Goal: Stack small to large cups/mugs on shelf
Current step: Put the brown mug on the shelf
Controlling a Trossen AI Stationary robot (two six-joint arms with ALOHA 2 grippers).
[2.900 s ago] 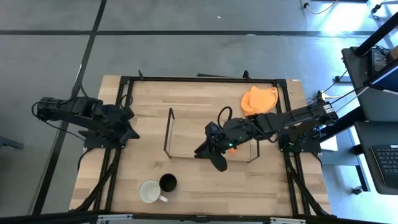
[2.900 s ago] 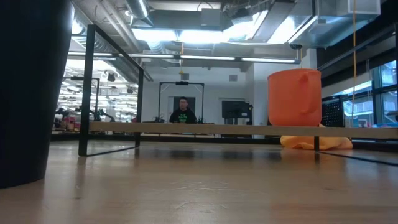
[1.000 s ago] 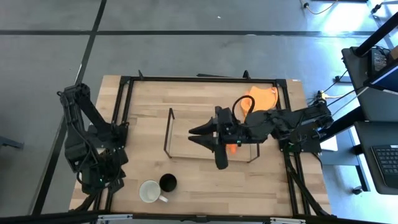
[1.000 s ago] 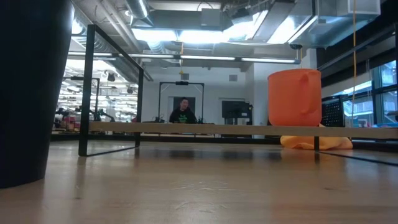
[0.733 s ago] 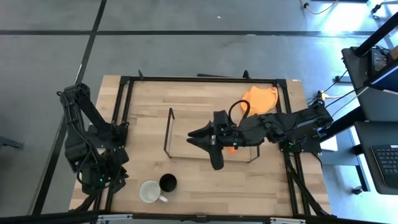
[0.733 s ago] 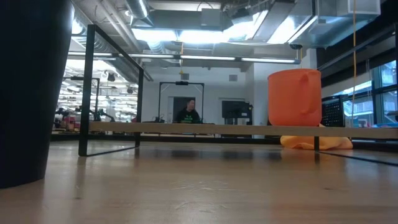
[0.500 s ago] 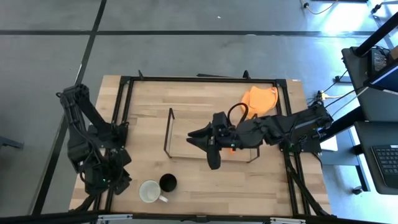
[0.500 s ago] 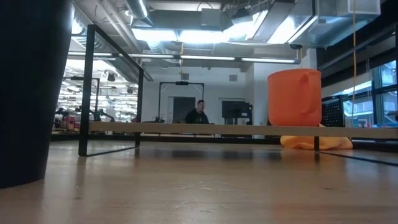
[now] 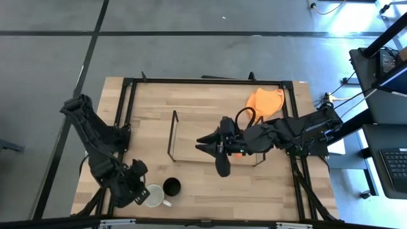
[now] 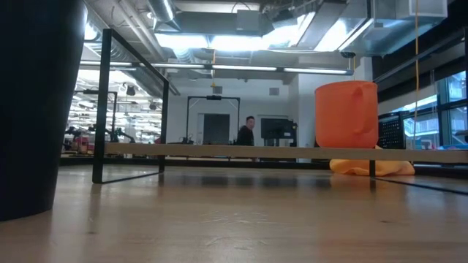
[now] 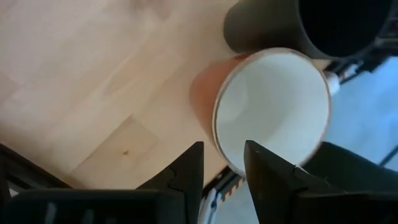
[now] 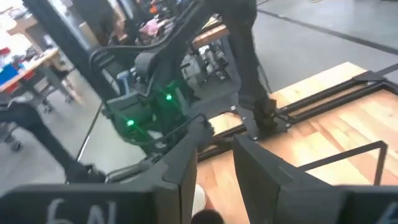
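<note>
The white mug (image 9: 152, 195) stands on its base near the table's front edge, its handle (image 9: 167, 203) toward the right, and the black mug (image 9: 172, 186) stands right beside it. The orange mug (image 10: 346, 115) stands upright on the wire shelf (image 9: 173, 137); my right arm hides it in the high view. My left gripper (image 9: 141, 189) is open over the white mug's left rim (image 11: 227, 158), one finger outside the wall and one over the inside. My right gripper (image 9: 200, 142) hovers open and empty over the shelf's middle. My left gripper comes at the white mug from above, pointing down, its open fingers (image 11: 186, 171) standing on either side of the mug's left wall. I cannot tell whether they touch it. The mug stands upright on the table.
An orange cloth (image 9: 266, 100) lies at the far right, behind the shelf. The black table frame (image 9: 203, 81) runs round the tabletop. The black mug fills the low view's left edge (image 10: 29, 109). A person (image 10: 249, 131) walks in the room beyond.
My left arm has swung from the table's left side toward the front edge and down, bringing its gripper onto the white mug's left side. The mugs have stayed where they were. The person in the room behind has walked to the right.
</note>
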